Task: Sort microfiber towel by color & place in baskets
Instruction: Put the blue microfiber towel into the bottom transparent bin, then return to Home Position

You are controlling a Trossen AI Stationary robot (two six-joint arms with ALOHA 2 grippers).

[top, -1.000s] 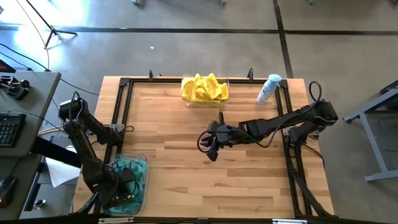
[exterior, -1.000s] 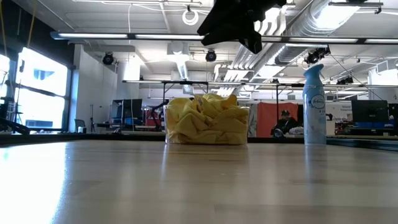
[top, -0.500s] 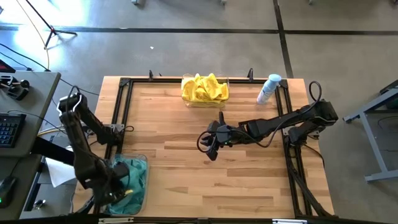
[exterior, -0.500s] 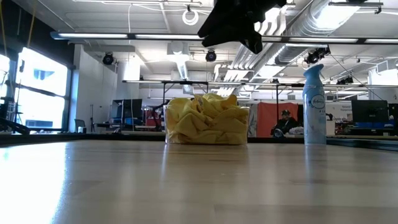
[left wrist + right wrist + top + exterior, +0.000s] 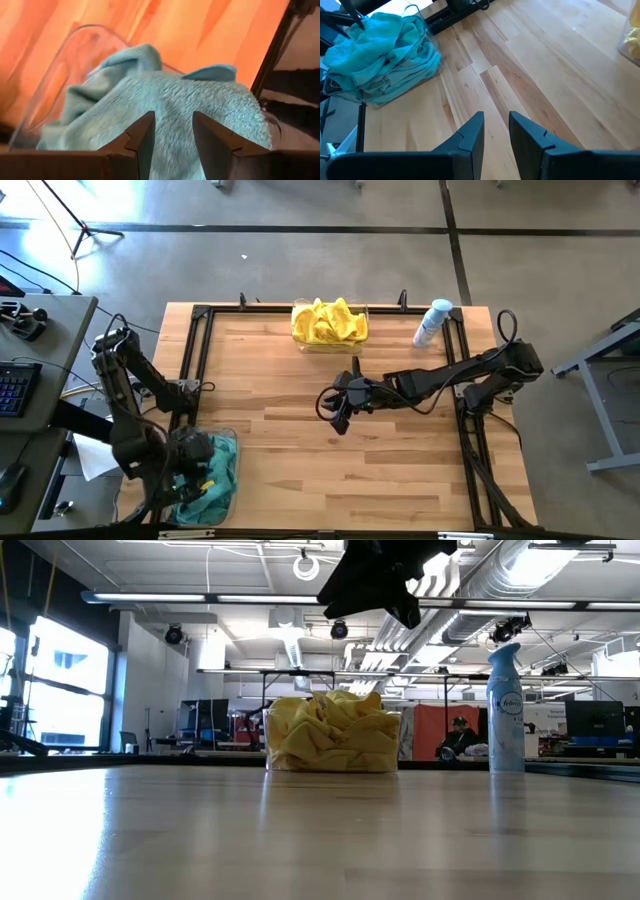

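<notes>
Bright and even from above, with glare pooling on the floor [image 5: 40,225] at the upper left. Ceiling strip lights [image 5: 250,598] and windows [image 5: 55,680] blazing at table height, the wooden table [image 5: 300,840] soft in the foreground, sheen across it. Warm orange cast and close-range blur over the teal towel [image 5: 165,100].

Both arms are dark, nearly black, built of slim jointed links with black cables looping alongside; each tool, the left tool [image 5: 172,145] and right tool [image 5: 496,137], ends in two dark angular fingers with stepped inner faces
</notes>
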